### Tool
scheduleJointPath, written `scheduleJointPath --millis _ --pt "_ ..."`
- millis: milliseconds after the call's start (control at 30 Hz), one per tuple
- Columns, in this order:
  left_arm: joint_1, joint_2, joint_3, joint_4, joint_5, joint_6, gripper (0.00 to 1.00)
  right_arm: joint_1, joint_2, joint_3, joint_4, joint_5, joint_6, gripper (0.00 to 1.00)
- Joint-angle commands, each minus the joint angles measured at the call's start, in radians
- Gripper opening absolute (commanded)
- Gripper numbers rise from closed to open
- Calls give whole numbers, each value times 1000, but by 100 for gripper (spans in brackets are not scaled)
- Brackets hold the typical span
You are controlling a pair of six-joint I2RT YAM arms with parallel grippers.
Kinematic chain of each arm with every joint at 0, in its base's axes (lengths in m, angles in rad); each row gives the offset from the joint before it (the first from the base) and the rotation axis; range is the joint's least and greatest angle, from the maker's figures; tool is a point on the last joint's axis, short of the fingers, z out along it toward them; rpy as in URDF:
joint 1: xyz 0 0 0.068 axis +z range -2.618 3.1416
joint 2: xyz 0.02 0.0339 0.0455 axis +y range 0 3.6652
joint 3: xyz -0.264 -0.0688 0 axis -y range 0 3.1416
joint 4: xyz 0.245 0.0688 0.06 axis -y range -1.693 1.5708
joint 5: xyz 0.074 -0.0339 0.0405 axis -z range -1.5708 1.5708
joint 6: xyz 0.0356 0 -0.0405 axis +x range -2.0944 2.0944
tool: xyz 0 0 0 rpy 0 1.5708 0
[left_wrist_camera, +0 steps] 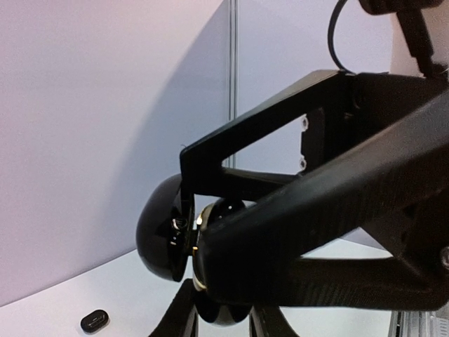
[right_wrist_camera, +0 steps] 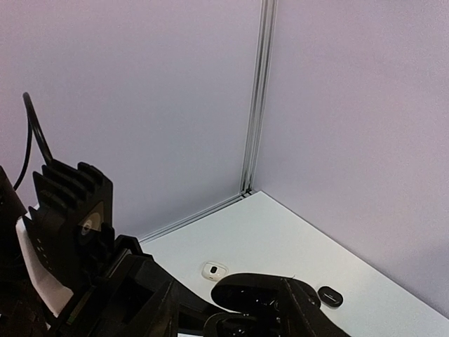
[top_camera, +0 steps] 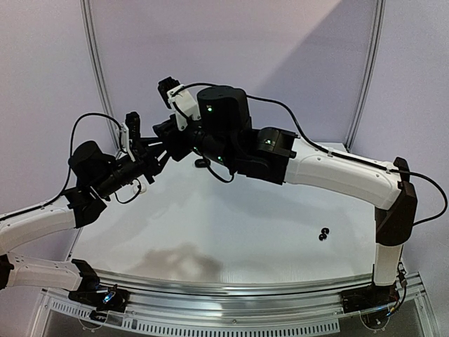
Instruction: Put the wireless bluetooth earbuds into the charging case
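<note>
Glossy black case [left_wrist_camera: 158,235], hinged open, aloft; two tiny black earbuds [top_camera: 322,237] lying close together, well apart from it.

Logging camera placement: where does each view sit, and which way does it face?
Top external: above and behind the bases, looking down on the table; left arm and right arm reach rear-left.
Left wrist: on the left arm, facing the wall; the left gripper shows, shut on the charging case.
Right wrist: on the right arm, facing a rear corner; black robot hardware fills the lower left.
Shared: both wrist views show table and wall.
</note>
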Motion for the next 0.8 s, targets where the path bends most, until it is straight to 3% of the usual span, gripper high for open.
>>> scheduleJointPath --millis 0,267,433,633,700,767 --pt "3 -22 -1 30 24 8 0 -7 -4 19 -35 -10 -25 50" --pt "15 -32 -29 -17 24 114 0 -7 -65 82 -70 -204 -43 55" --pt "15 -50 -65 -11 59 561 0 -6 -119 71 -118 -156 -15 57" --pt "16 -53 -176 76 70 1363 0 -7 -154 15 -150 -71 -6 59" --pt "20 -49 -192 82 55 1531 0 -7 -162 0 -147 -52 -4 59" --pt "29 -52 -194 85 51 1598 0 -6 -165 -6 -151 -36 -3 60"
